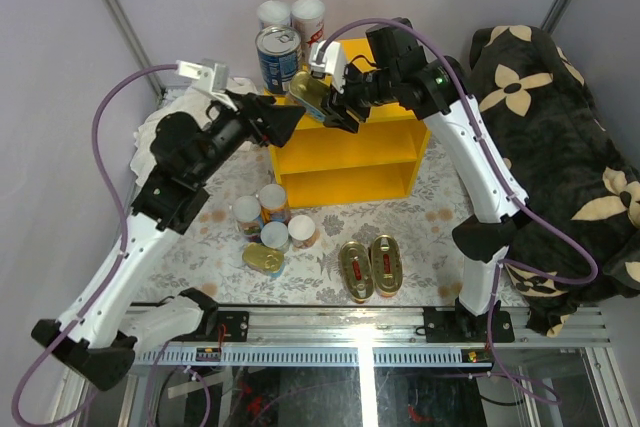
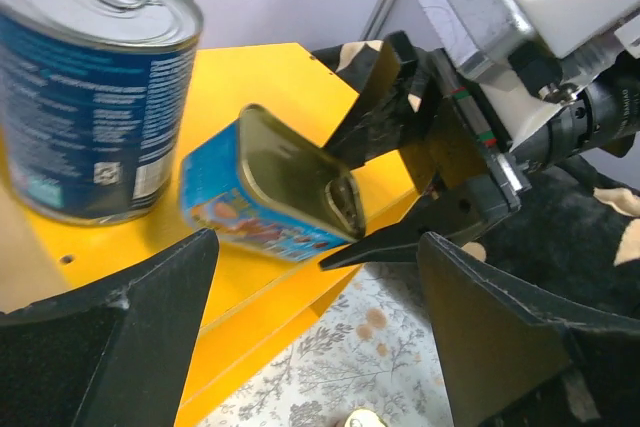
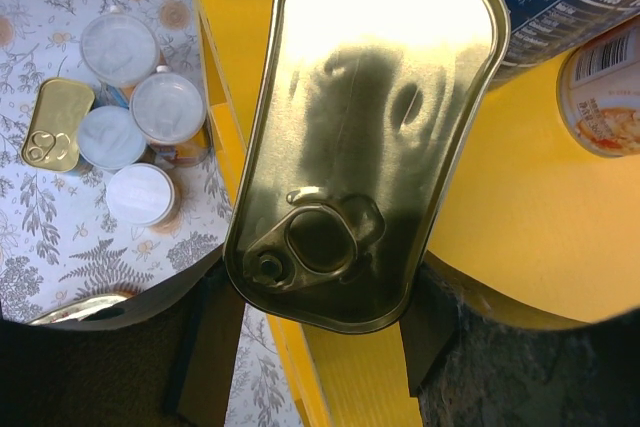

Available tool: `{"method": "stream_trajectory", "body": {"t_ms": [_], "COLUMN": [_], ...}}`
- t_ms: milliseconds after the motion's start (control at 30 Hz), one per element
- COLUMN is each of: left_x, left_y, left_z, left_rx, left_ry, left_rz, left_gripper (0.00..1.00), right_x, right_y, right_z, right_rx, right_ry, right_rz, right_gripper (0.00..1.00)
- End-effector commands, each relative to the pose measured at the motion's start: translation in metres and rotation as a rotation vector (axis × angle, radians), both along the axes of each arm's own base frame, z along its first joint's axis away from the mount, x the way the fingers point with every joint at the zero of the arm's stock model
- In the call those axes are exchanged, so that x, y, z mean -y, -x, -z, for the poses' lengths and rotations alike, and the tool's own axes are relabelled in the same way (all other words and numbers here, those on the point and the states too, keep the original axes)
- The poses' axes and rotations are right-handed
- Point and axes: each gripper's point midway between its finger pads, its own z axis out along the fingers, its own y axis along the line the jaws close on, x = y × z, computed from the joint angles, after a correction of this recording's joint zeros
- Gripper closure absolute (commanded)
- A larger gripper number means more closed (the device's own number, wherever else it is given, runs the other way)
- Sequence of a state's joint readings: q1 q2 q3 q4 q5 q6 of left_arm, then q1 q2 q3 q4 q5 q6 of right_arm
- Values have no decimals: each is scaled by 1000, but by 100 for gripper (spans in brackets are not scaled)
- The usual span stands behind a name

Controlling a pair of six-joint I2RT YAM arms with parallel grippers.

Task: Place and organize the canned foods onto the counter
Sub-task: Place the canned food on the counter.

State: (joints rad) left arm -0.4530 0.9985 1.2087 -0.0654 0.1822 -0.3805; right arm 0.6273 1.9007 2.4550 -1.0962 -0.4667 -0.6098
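Right claw [image 1: 330, 107] is clamped on the rectangular fish tin [image 3: 370, 117], one dark finger pressing on each long side. The gold lid and its pull-ring face the wrist camera. The tin hangs tilted over the flat top of the yellow counter [image 2: 270, 77], blue label on its side. Can't tell whether its lower edge touches the wood.

Left claw [image 1: 288, 119] sits right in front of it, fingers spread wide with nothing between them, pointing at the tin from the counter's left edge.

Just beside the tin, on the counter top, the blue-labelled can [image 1: 278, 57] stands upright with its ring-pull up. Behind it are two white-lidded tins [image 1: 308, 17].

Down on the floral floor [image 1: 440, 207], in front of the counter, four small tins [image 1: 275, 237] stand clustered together. A flat gold tin [image 1: 262, 259] lies just beside them. Further right, two oval gold tins [image 1: 386, 264] lie side by side. A dark flowered cloth [image 1: 550, 147] is heaped on the right.
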Motion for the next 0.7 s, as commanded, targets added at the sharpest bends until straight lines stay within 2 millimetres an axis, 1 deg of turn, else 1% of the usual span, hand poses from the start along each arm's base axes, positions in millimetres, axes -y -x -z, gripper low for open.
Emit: {"method": "stream_trajectory", "body": {"t_ms": [0, 100, 200, 333, 400, 533, 667], "left_x": [5, 5, 4, -6, -9, -13, -17], "left_y": [-9, -14, -24, -33, -37, -45, -52], "left_z": [-41, -44, -36, -28, -24, -10, -1], "left_rx": [99, 107, 68, 41, 27, -18, -43], "left_ry": [74, 83, 68, 67, 59, 36, 20], "left_rz": [-49, -72, -114, -196, -220, -267, -304], "left_gripper": [21, 22, 23, 25, 29, 38, 38], "right_x": [-10, -13, -14, -16, -17, -19, -20], "right_y": [-4, -4, -4, -2, 0, 3, 2], "right_z": [-7, -4, -1, 1, 0, 1, 4], "right_rx": [12, -6, -15, -29, -32, -43, -60], "right_ry": [-52, -57, -56, -56, -62, -67, -63], "right_rz": [-33, -39, -42, -54, -61, -74, -74], "right_gripper": [100, 100, 100, 100, 99, 96, 95]}}
